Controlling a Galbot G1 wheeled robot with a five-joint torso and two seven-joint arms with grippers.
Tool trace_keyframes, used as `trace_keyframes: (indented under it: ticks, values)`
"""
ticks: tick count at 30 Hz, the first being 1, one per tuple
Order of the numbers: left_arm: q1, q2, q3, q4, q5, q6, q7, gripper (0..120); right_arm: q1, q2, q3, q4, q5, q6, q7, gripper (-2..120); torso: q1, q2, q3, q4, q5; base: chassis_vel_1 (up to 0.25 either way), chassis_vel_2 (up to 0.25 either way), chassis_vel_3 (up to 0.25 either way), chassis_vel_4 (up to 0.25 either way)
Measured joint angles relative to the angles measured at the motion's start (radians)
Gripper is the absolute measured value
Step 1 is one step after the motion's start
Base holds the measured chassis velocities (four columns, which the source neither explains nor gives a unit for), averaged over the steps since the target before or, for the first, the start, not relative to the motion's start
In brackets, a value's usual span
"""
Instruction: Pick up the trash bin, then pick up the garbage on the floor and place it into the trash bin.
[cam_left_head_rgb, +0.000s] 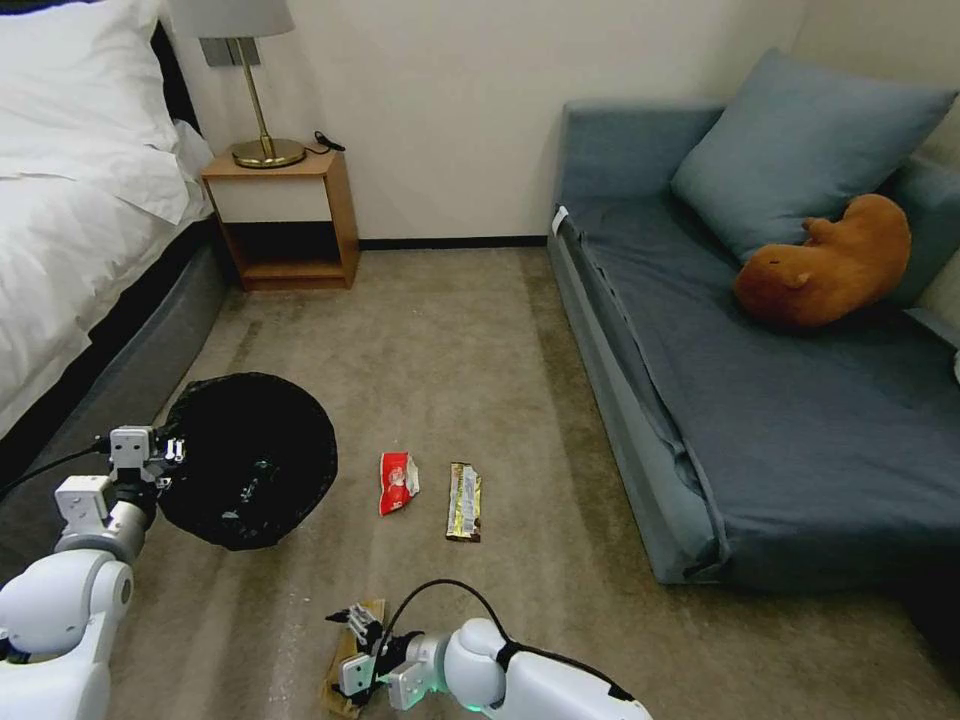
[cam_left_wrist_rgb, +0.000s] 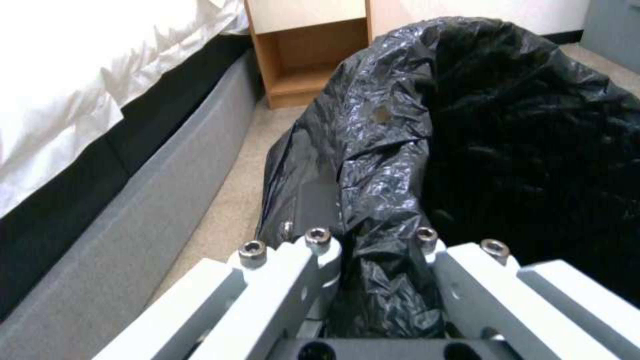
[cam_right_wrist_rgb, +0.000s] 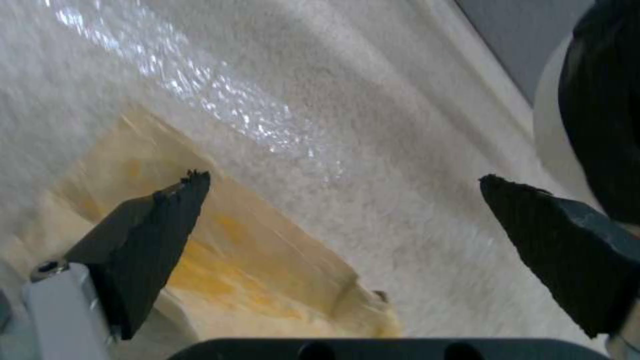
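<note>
Spreading across the room, the beige carpet (cam_left_head_rgb: 470, 340) lies below the raised round trash bin lined with crinkly black plastic (cam_left_head_rgb: 250, 460), tipped with its mouth facing up, beside the grey bed base. The left gripper (cam_left_head_rgb: 172, 450) is clenched on the bin's bagged rim. A red-and-white snack packet (cam_left_head_rgb: 397, 482) and a gold-brown bar wrapper (cam_left_head_rgb: 464, 502) lie side by side near the bin. The right gripper (cam_left_head_rgb: 357, 632) hangs spread wide over a crumpled brown paper wrapper (cam_right_wrist_rgb: 267, 270).

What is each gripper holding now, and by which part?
The left gripper holds the trash bin by its bag-covered rim. The right gripper holds nothing; its jaws are open over the brown wrapper.
</note>
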Motion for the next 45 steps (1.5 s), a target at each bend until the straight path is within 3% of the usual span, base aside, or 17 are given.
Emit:
trace_keyframes:
  ticks: [3, 7, 9, 10, 12, 13, 15, 16, 17, 18, 20, 21, 22, 23, 25, 40, 45]
  values:
    - [0.0, 0.0, -0.002, 0.0, -0.006, -0.001, 0.0, 5, 0.007, 0.015, 0.015, -0.026, -0.032, 0.026, 0.005, 100, 0.0, 0.0, 0.0, 0.0, -0.0001, 0.0, 0.0, 0.0, 0.0]
    - [-0.002, 0.005, -0.003, 0.003, -0.011, -0.001, 0.001, 5, 0.026, 0.002, -0.003, -0.026, 0.131, -0.029, 0.045, 100, 0.0, 0.0, 0.0, -0.0002, -0.0002, 0.0, 0.0, 0.0, 0.0]
    - [-0.007, 0.008, -0.001, 0.006, -0.011, -0.001, 0.001, 5, 0.045, -0.024, -0.06, 0.027, 0.388, -0.169, 0.092, 100, 0.0, 0.0, 0.0, -0.0002, -0.0003, 0.0, 0.0, 0.0, 0.0]
    - [-0.007, 0.008, -0.001, 0.006, -0.011, -0.001, 0.001, 5, 0.045, -0.024, -0.06, 0.027, 0.388, -0.169, 0.092, 100, 0.0, 0.0, 0.0, -0.0002, -0.0003, 0.0, 0.0, 0.0, 0.0]
    - [-0.017, 0.009, 0.005, 0.011, -0.009, -0.001, 0.001, 5, 0.063, -0.043, -0.107, 0.09, 0.645, -0.31, 0.141, 100, 0.0, 0.0, 0.0, -0.0002, -0.0003, 0.0, 0.0, 0.0, 0.0]
    - [-0.017, 0.009, 0.005, 0.011, -0.009, -0.001, 0.001, 5, 0.063, -0.043, -0.107, 0.09, 0.645, -0.31, 0.141, 100, 0.0, 0.0, 0.0, -0.0002, -0.0003, 0.0, 0.0, 0.0, 0.0]
    - [-0.023, 0.009, 0.01, 0.015, -0.007, 0.001, 0.001, 5, 0.077, -0.062, -0.151, 0.173, 0.91, -0.459, 0.204, 100, 0.0, 0.0, 0.0, -0.0003, -0.0002, 0.0, 0.0, 0.0, 0.0]
    - [-0.023, 0.009, 0.01, 0.015, -0.007, 0.001, 0.001, 5, 0.077, -0.062, -0.151, 0.173, 0.91, -0.459, 0.204, 100, 0.0, 0.0, 0.0, -0.0003, -0.0002, 0.0, 0.0, 0.0, 0.0]
    - [-0.023, 0.008, 0.011, 0.018, -0.007, 0.001, 0.001, 5, 0.084, -0.07, -0.169, 0.213, 1.06, -0.535, 0.26, 100, 0.0, 0.0, 0.0, -0.0003, -0.0003, 0.0, 0.0, 0.0, 0.0]
    - [-0.023, 0.008, 0.011, 0.018, -0.007, 0.001, 0.001, 5, 0.084, -0.07, -0.169, 0.213, 1.06, -0.535, 0.26, 100, 0.0, 0.0, 0.0, -0.0003, -0.0003, 0.0, 0.0, 0.0, 0.0]
    - [-0.02, 0.008, 0.01, 0.032, -0.004, -0.001, 0.003, 5, 0.108, -0.073, -0.198, 0.291, 1.365, -0.703, 0.438, 100, 0.0, 0.0, 0.0, -0.0003, -0.0003, 0.0, 0.0, 0.0, 0.0]
    - [-0.02, 0.008, 0.01, 0.032, -0.004, -0.001, 0.003, 5, 0.108, -0.073, -0.198, 0.291, 1.365, -0.703, 0.438, 100, 0.0, 0.0, 0.0, -0.0003, -0.0003, 0.0, 0.0, 0.0, 0.0]
    - [-0.017, 0.008, 0.007, 0.037, -0.004, -0.003, 0.004, 5, 0.122, -0.07, -0.207, 0.318, 1.494, -0.769, 0.518, 100, 0.0, 0.0, 0.0, -0.0001, -0.0004, 0.0, 0.0, 0.0, 0.0]
    - [-0.017, 0.008, 0.007, 0.037, -0.004, -0.003, 0.004, 5, 0.122, -0.07, -0.207, 0.318, 1.494, -0.769, 0.518, 100, 0.0, 0.0, 0.0, -0.0001, -0.0004, 0.0, 0.0, 0.0, 0.0]
    - [-0.017, 0.009, 0.005, 0.04, -0.004, -0.005, 0.007, 5, 0.137, -0.053, -0.219, 0.34, 1.622, -0.842, 0.632, 100, 0.0, 0.0, 0.0, -0.0001, -0.0003, 0.0, 0.0, 0.0, 0.0]
    - [-0.019, -0.003, 0.015, 0.014, -0.007, -0.004, 0.006, 5, 0.071, 0.011, -0.201, 0.176, 1.563, -0.781, 0.809, 100, 0.0, 0.0, 0.0, -0.0003, -0.0003, 0.0, 0.0, 0.0, 0.0]
    - [-0.017, -0.007, 0.017, -0.002, -0.01, -0.002, 0.005, 5, 0.059, 0.024, -0.188, 0.14, 1.551, -0.764, 0.817, 100, 0.0, 0.0, 0.0, -0.0004, -0.0003, 0.0, 0.0, 0.0, 0.0]
